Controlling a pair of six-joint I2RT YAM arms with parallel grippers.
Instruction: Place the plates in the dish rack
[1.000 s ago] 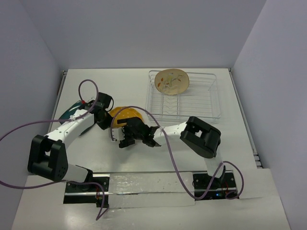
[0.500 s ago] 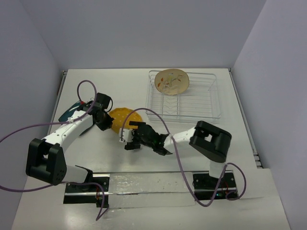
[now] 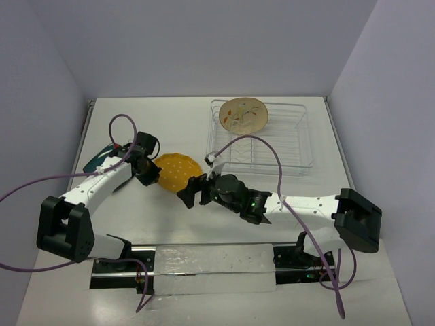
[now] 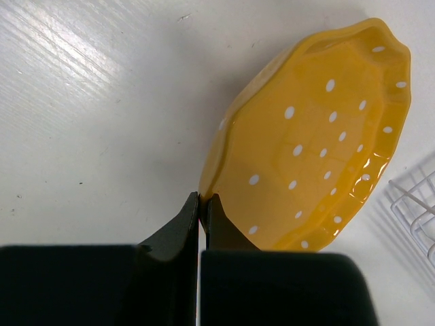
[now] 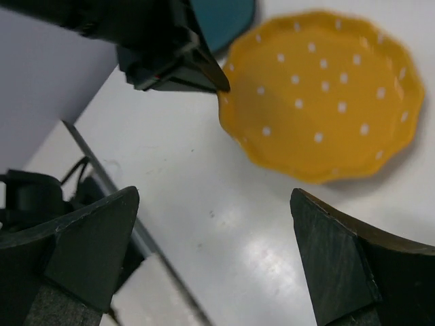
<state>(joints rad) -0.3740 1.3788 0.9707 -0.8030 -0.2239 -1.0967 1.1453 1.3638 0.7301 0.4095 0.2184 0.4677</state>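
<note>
Right end effector (image 5: 214, 195) fingers wide apart, empty, near yellow-orange scalloped dotted plate (image 4: 312, 142). Left end effector (image 4: 202, 200) clamped on its rim; plate's contact with white table (image 3: 170, 115) unclear. Dark teal plate (image 3: 95, 161) mostly hidden under left arm. Farther back, silver wire dish rack (image 3: 292, 146), cream floral plate (image 3: 243, 115) upright at far-left. Plain pale walls (image 3: 204, 47).

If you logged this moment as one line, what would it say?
left claw: shut on yellow plate | right claw: open | floral plate: in rack
</note>
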